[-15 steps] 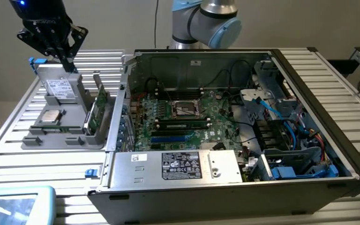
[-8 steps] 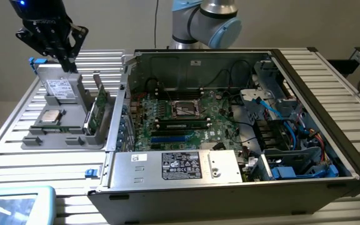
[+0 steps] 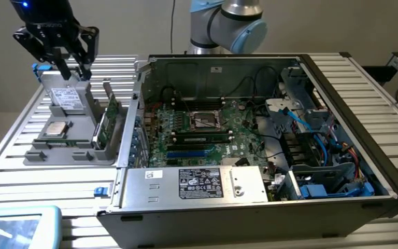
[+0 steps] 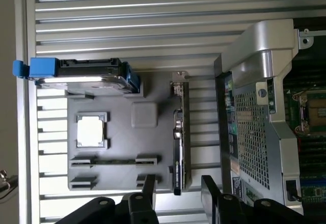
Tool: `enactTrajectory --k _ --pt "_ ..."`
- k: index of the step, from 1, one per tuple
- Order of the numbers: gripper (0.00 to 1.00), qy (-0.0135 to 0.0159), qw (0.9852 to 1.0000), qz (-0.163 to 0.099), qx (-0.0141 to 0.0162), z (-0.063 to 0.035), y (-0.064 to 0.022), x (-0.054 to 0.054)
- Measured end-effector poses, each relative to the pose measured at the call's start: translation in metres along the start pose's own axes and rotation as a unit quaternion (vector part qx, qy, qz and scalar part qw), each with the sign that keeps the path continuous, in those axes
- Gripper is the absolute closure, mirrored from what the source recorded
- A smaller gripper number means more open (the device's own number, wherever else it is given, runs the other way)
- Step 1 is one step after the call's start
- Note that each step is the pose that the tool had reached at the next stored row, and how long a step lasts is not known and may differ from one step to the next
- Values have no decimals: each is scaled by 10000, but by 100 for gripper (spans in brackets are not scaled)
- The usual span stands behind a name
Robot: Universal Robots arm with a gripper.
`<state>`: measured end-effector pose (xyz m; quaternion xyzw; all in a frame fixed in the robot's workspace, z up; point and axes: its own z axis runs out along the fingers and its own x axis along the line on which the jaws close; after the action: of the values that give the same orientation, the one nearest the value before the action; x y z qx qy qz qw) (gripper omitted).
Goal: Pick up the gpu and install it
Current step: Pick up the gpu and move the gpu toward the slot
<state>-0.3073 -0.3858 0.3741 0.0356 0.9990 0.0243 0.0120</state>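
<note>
Exterior view — gripper [image 3: 74,68] is held above the gray tray [image 3: 55,155].
Its jaws are spread apart — the gpu [image 3: 109,122] is seen standing on edge in it.

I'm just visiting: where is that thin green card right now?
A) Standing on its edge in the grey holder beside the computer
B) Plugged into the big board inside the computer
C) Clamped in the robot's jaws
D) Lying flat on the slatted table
A: the gpu stands upright on its edge in a slot of the grey holder, just outside the open computer case.
</note>
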Motion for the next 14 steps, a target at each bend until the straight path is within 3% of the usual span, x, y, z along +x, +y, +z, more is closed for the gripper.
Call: enactTrajectory --k 10,14 --pt "52 -105 9999 61 -6 144 -12 65" --pt "52 -128 9999 88 -7 214 -17 80"
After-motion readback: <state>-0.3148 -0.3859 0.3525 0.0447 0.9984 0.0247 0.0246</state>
